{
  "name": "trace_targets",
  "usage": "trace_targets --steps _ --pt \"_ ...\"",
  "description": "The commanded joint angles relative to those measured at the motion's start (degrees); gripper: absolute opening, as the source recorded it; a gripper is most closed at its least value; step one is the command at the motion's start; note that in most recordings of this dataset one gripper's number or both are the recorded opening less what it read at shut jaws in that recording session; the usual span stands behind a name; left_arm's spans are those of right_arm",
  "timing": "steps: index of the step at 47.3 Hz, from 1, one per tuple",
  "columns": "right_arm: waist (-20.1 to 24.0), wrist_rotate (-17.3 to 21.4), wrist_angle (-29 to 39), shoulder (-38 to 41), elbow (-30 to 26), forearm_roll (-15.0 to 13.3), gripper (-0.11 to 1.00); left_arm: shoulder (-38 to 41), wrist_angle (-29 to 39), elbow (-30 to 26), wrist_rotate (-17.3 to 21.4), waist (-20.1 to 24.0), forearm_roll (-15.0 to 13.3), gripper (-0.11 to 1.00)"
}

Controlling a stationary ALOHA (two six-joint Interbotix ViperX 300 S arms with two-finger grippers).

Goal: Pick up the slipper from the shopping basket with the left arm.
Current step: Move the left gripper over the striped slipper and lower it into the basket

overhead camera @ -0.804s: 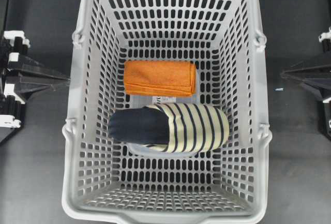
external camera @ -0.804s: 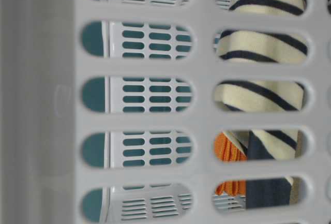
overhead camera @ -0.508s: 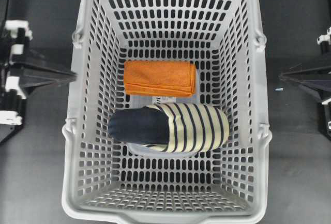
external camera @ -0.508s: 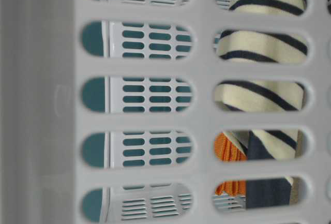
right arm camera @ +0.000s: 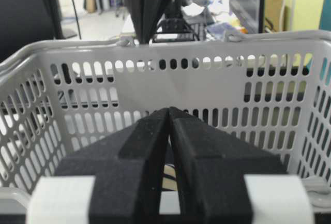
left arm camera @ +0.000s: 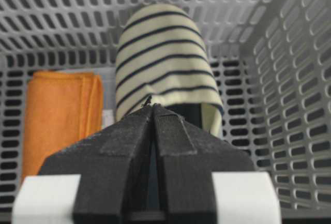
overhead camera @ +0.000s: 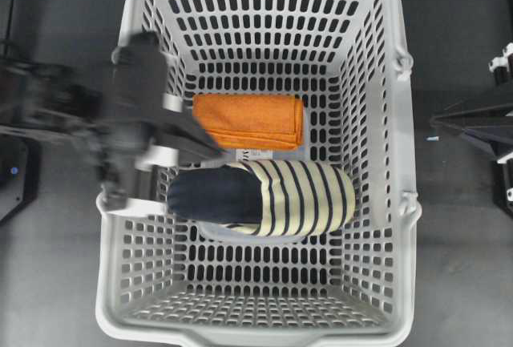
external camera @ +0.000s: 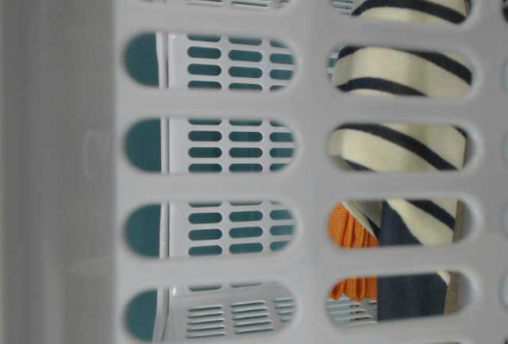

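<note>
Left pincer (left arm camera: pixel 153 111) pressed closed above the slipper (overhead camera: pixel 264 198) in the shopping basket (overhead camera: pixel 385 203).
The slipper lies flat beside an orange cloth (overhead camera: pixel 248 121); right pincer (right arm camera: pixel 169 115) closed, outside.

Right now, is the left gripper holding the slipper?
No, the left gripper is shut on nothing, above the slipper, which lies in the basket.

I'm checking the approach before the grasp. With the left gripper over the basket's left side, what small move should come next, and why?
Probably open the left gripper first: its jaws are pressed shut, pointing at the slipper but not touching it. The slipper lies on a clear plastic pack in the shopping basket beside the orange cloth, so open jaws are needed before descending onto it.
</note>
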Motion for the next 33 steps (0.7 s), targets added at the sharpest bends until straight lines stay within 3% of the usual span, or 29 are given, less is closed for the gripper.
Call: trace_targets --steps 1,8,14,27,30,33 --pt "0.0 0.44 -0.26 0.26 -0.53 0.26 0.0 5.71 5.01 -6.77 -0.09 -0.09 0.18 0.0" --pt "0.0 0.62 -0.18 0.26 -0.35 0.26 0.0 13.45 14.41 -15.29 0.53 -0.18 0.18 0.0" --pt "0.0 0.62 -0.26 0.18 -0.26 0.26 0.0 18.28 17.58 -20.74 -0.35 -0.18 0.18 0.0" --pt "0.35 0.62 -0.26 0.18 -0.18 0.26 0.0 23.03 18.54 -23.73 -0.35 -0.62 0.18 0.01" --pt "0.35 0.62 -0.26 0.09 -0.18 0.26 0.0 23.38 18.54 -23.91 -0.88 -0.62 0.18 0.08" --pt "0.44 0.62 -0.26 0.09 0.0 0.26 0.0 23.99 18.98 -24.08 -1.14 -0.7 0.18 0.27"
